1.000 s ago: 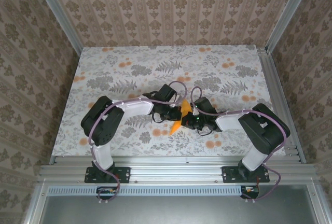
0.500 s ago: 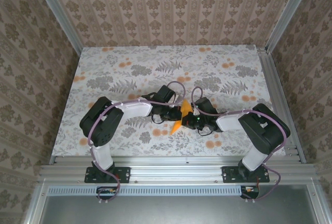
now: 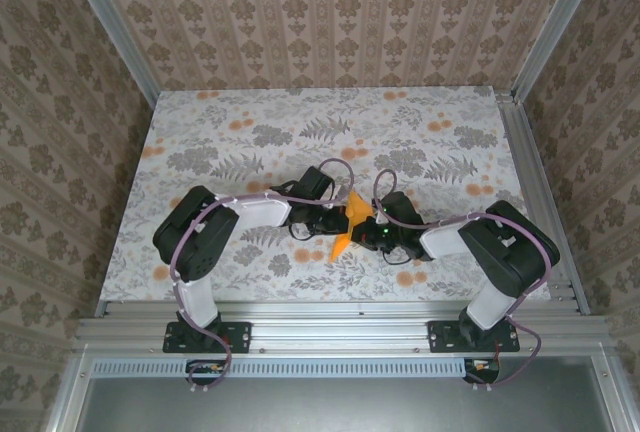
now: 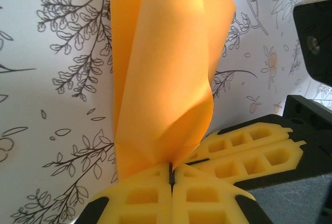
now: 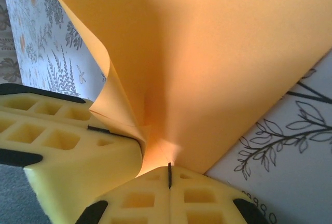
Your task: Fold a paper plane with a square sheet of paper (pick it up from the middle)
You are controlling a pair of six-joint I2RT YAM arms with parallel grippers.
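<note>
- The left gripper [image 4: 171,175] has its yellow jaws pressed together, pinching the bottom of the orange paper [image 4: 161,79].
- The right gripper [image 5: 169,175] pinches the same paper, jaws tight.
- Both grippers sit just beside each other, near the middle of the flowery table [image 3: 250,132].
- The paper is folded narrow and bulges. From above it looks small, and one tip seems to point at the near edge.

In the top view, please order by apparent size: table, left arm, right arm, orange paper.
Largest: the table
Then: the left arm and the right arm, about alike
Smallest: the orange paper
</note>
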